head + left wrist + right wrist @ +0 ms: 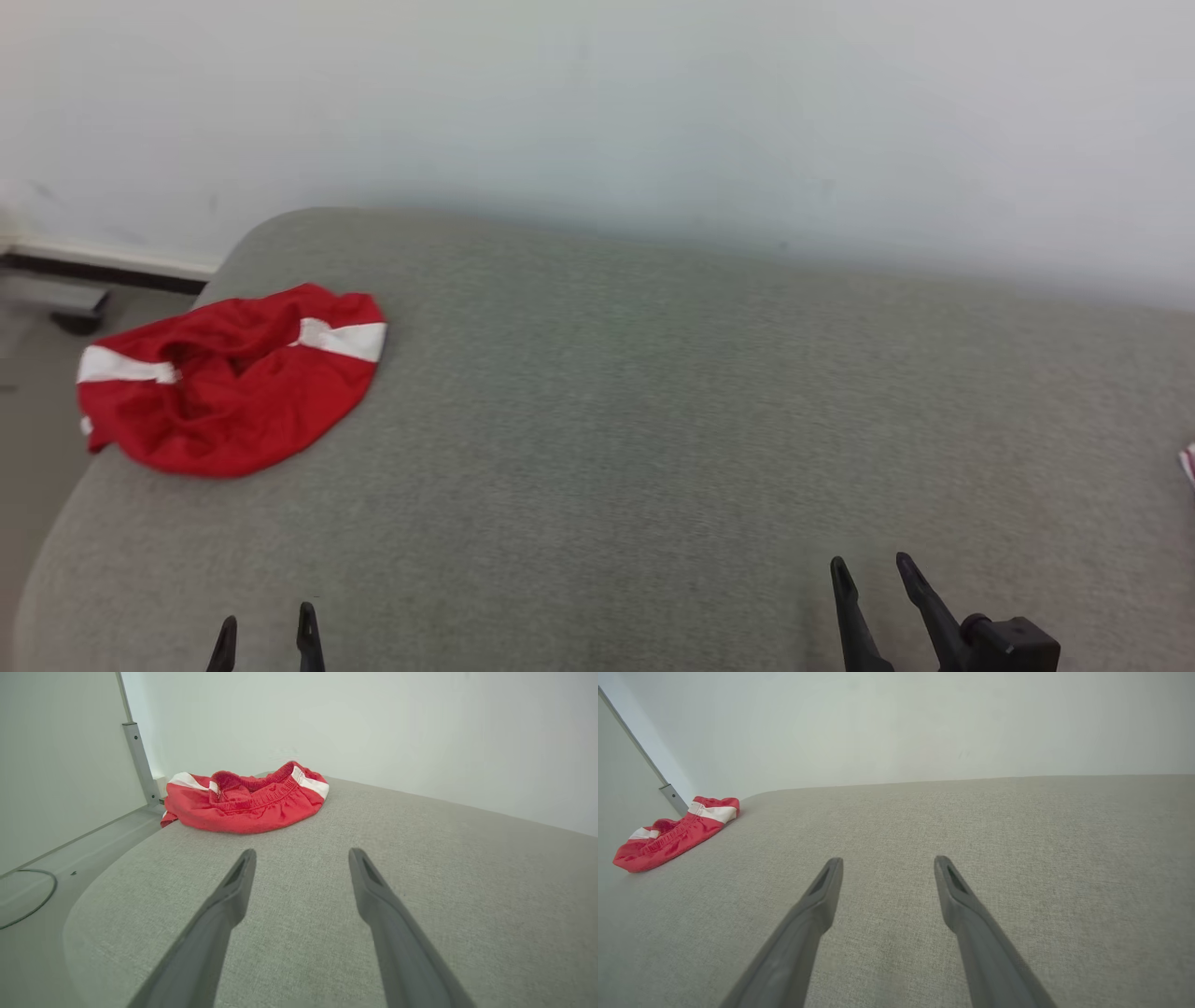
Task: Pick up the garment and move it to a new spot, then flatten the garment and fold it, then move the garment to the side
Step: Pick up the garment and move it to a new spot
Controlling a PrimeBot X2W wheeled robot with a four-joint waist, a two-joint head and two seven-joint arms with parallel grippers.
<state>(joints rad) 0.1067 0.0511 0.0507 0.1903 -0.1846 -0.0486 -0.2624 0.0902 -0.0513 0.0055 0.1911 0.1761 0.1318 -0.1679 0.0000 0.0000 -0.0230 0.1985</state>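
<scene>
Jaws apart, left end effector [267, 616] and right end effector [872, 560] hover over grey cushion [653, 420], red garment [233, 383] by wall [653, 112].

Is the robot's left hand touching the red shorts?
Apart. In the left wrist view, the open left hand sits short of the red shorts, with bare grey cushion between them.

Head camera's up high for me, looking down from above the near edge of the grey surface [653, 420] and facing the pale wall [653, 112]. Left wrist camera sits low by the near-left edge, aimed at the far-left corner. Right wrist camera skims low too, farther right, facing the far edge. All three share that far-left corner, where the red garment [229, 383] lies.
</scene>
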